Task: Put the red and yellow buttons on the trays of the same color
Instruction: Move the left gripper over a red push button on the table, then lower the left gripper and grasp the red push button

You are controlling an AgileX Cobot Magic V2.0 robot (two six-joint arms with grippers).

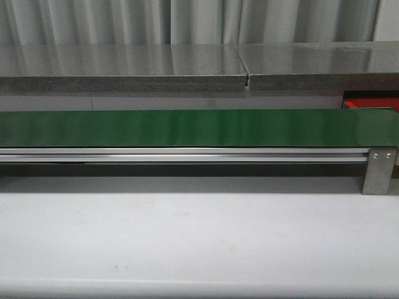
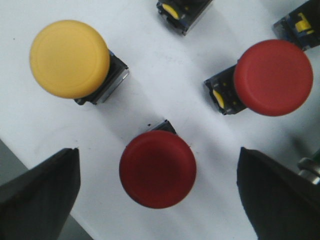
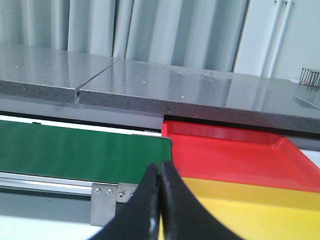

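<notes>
The left tool (image 2: 159, 192) hangs spread wide right over the round red plastic button (image 2: 157, 169) – it sits between both fingers – while the right tool (image 3: 160, 200), pressed together, waits by the flat red tray (image 3: 235, 155).

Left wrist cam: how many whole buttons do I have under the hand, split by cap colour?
Red buttons: 2, one between the open left hand's fingers, one farther off.
Yellow buttons: 1.
Total: 3 whole. Two more parts are cut off at the edge, caps unseen.
</notes>
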